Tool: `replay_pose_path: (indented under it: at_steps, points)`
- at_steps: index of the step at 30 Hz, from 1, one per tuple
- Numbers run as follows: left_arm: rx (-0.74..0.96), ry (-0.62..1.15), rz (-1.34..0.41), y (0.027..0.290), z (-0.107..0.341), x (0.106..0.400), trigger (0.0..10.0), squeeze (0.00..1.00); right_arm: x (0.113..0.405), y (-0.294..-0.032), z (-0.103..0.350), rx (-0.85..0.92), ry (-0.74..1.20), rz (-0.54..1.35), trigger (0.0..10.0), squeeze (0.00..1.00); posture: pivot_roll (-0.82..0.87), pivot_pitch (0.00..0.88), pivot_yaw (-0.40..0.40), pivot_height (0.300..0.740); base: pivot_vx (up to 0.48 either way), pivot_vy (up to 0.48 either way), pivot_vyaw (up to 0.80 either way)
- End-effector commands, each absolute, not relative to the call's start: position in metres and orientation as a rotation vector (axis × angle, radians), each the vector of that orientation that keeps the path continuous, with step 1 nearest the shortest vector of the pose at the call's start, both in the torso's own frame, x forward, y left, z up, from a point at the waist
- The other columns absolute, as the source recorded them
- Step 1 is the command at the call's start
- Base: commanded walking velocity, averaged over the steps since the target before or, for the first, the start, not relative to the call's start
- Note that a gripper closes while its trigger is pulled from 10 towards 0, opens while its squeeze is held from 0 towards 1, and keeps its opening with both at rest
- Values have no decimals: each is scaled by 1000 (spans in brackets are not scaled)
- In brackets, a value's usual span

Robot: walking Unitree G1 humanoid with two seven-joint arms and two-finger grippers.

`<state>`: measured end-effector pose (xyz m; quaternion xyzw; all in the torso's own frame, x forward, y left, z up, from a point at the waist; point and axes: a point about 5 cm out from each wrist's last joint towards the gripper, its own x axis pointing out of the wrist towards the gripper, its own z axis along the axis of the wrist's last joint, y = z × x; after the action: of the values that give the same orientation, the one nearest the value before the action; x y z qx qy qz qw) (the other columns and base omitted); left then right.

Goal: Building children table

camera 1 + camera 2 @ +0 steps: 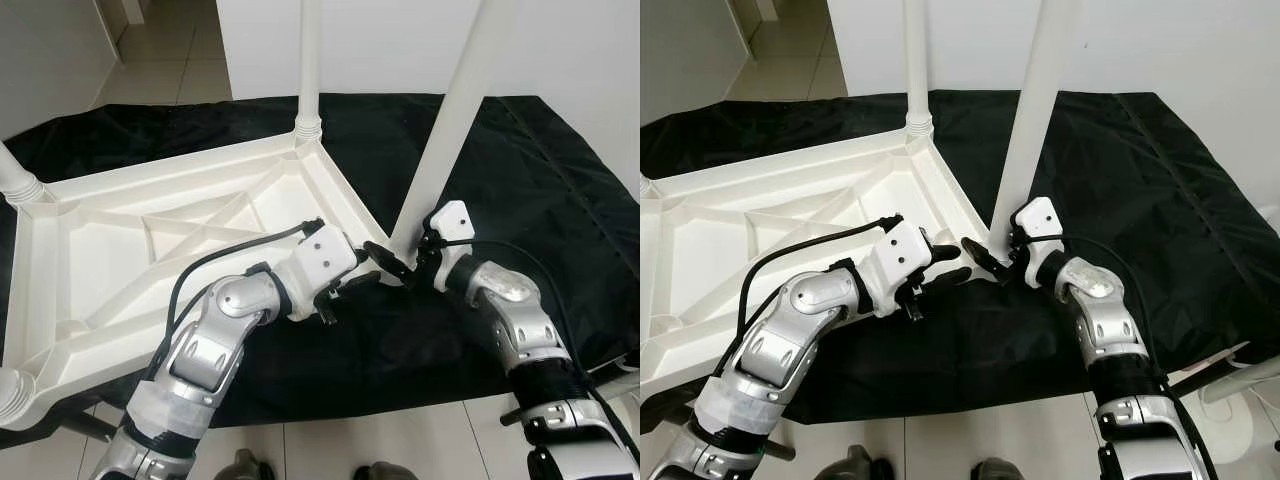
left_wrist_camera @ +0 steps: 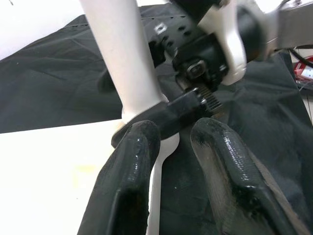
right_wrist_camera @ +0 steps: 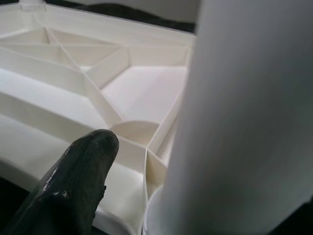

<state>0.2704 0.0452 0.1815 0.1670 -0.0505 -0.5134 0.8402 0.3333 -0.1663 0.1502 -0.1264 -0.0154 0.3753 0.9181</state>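
Upturned white tabletop (image 1: 150, 240) lies on the black cloth (image 1: 560, 170), legs already standing at three corners. Left gripper (image 1: 352, 283), fingers apart, hovers by the near corner; right gripper (image 1: 400, 268) is open around the fourth leg (image 1: 450, 130) low down. Keep it plumb, I'd say, then twist home.

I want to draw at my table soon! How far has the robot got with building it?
Done: the far leg stands in its corner of the upside-down tabletop. In hand: the right hand is open around the near leg at its corner, with the left hand open beside it. Left: probably fixing it, then flipping the table.
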Motion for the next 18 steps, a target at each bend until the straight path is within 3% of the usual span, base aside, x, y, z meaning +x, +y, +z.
replay_pose_path:
  at_steps: [1, 2, 3, 4, 5, 6, 14, 15, 18]
  points:
    - [348, -106, -1084, 44, 182, 272, 10000, 0, 335, -165, 145, -281, -6, 796, 10000, 0, -106, 27, 63, 740, 0, 0, 0]
    - [348, -106, -1084, 44, 182, 272, 10000, 0, 335, -165, 145, -281, -6, 796, 10000, 0, -106, 27, 63, 740, 0, 0, 0]
    - [347, -108, -1087, 44, 182, 271, 10000, 0, 337, -164, 144, -281, 0, 802, 9216, 0, -107, 30, 65, 740, 0, 0, 0]
    - [346, -108, -1090, 43, 182, 271, 10000, 0, 338, -164, 143, -280, 4, 805, 7059, 0, -106, 27, 64, 740, 0, 0, 0]
    - [346, -109, -1092, 43, 182, 271, 10000, 0, 339, -164, 142, -279, 5, 809, 7059, 0, -106, 27, 64, 740, 0, 0, 0]
    - [347, -111, -1092, 42, 183, 271, 10000, 0, 339, -165, 140, -274, 16, 810, 0, 0, -103, 23, 60, 740, 0, 0, 0]
    - [350, -114, -1086, 42, 183, 272, 10000, 0, 339, -169, 135, -253, 35, 813, 0, 0, -103, 27, 63, 740, 0, 0, 0]
    - [348, -113, -1083, 43, 183, 272, 10000, 0, 337, -170, 134, -248, 37, 817, 10000, 0, -105, 29, 64, 740, 0, 0, 0]
    - [347, -111, -1083, 43, 183, 272, 10000, 0, 335, -172, 132, -233, 37, 811, 10000, 0, -109, 33, 65, 740, 0, 0, 0]
